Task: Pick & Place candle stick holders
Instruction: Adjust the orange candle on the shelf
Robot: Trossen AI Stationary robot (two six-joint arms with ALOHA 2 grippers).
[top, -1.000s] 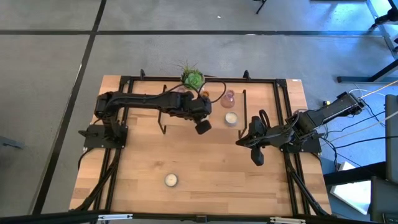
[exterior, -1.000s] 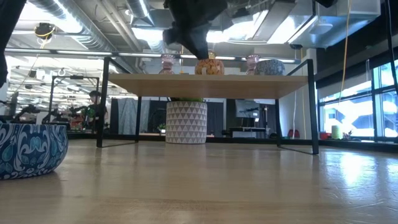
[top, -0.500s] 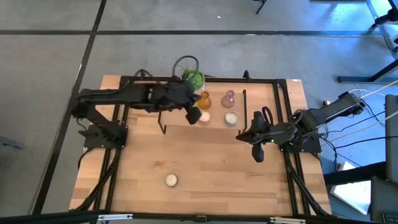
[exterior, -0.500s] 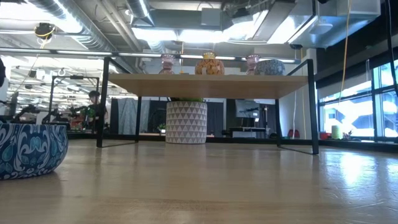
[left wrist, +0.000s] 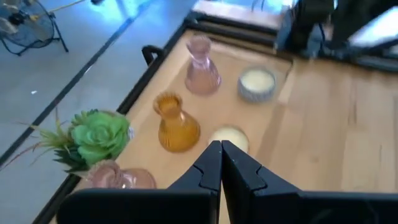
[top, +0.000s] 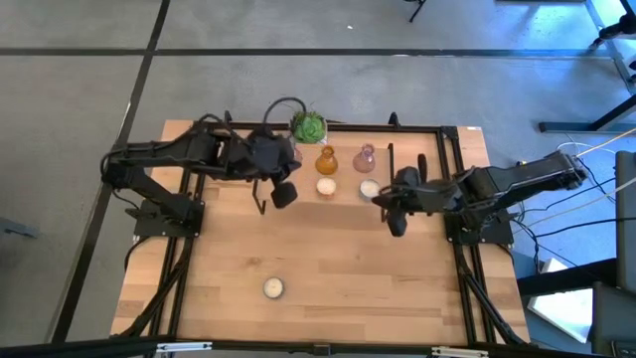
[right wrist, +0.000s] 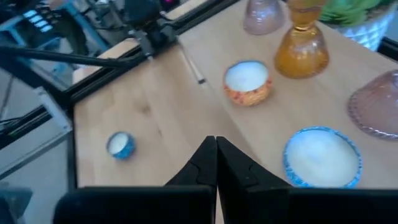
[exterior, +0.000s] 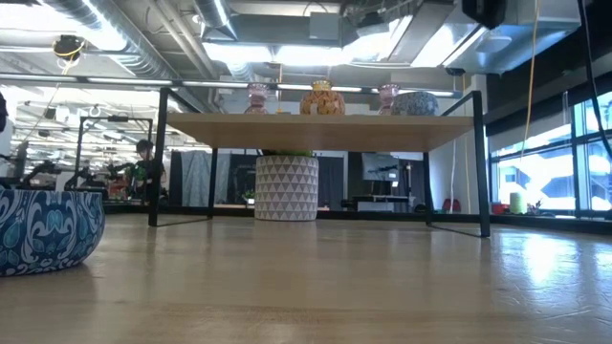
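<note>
Four candle stick holders stand on a raised wooden shelf (top: 417, 159) at the table's far side: an amber glass one (top: 326, 159), a pinkish one (top: 365, 156) and two low cream-white ones (top: 326, 187) (top: 369, 189). A second pinkish one (left wrist: 115, 175) stands by the plant. A third cream-white one (top: 272, 288) sits on the table near the front. My left gripper (top: 283, 194) is shut and empty, left of the amber one. My right gripper (top: 396, 221) is shut and empty, right of the shelf's cream-white ones.
A green spiky plant (top: 308, 126) in a white pot stands at the shelf's far edge. The shelf's black metal frame (top: 391, 164) rises around the holders. Bare wood lies between the shelf and the front cream-white holder. In the low view that holder (exterior: 48, 229) shows large at the left.
My left gripper has drawn back from over the shelf's holders toward the table's left and risen out of the low view, uncovering the amber holder and a cream-white one. My right gripper has gone toward the far edge, nearer the shelf. Both stay shut.
</note>
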